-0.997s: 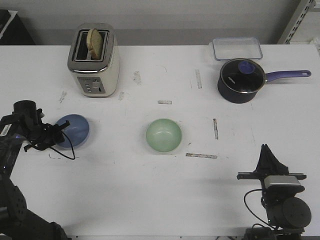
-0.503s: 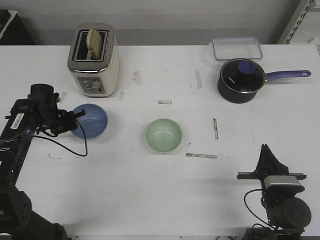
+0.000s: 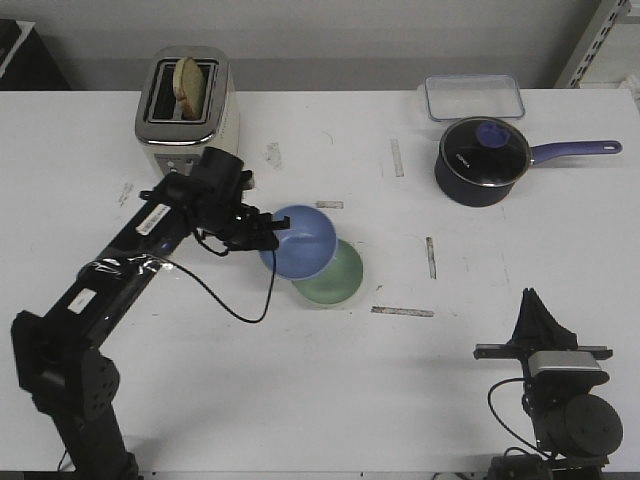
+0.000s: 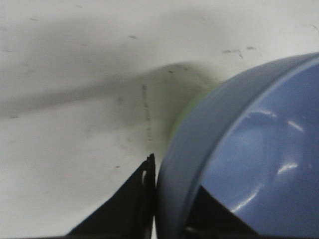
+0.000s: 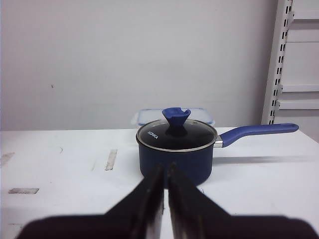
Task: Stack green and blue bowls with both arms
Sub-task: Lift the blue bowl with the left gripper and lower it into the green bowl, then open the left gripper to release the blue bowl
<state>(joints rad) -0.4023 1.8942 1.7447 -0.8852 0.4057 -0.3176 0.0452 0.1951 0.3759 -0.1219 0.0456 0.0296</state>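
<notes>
My left gripper (image 3: 268, 231) is shut on the rim of the periwinkle blue bowl (image 3: 304, 240) and holds it in the air, partly over the mint green bowl (image 3: 338, 281), which rests on the table at the middle. In the left wrist view the blue bowl (image 4: 254, 149) fills the lower right of the frame, its rim pinched between my fingers (image 4: 129, 209), and a sliver of the green bowl (image 4: 183, 110) shows behind it. My right gripper (image 3: 537, 318) is shut and empty, parked at the front right; it also shows in the right wrist view (image 5: 166, 172).
A toaster (image 3: 188, 118) with bread stands at the back left. A dark navy saucepan (image 3: 483, 160) with a glass lid and long handle sits at the back right, and a clear plastic container (image 3: 473, 97) lies behind it. Tape marks dot the table (image 3: 250, 400).
My left arm has carried the blue bowl from the table's left side rightward, so that it now overlaps the green bowl. The right arm has not moved.
</notes>
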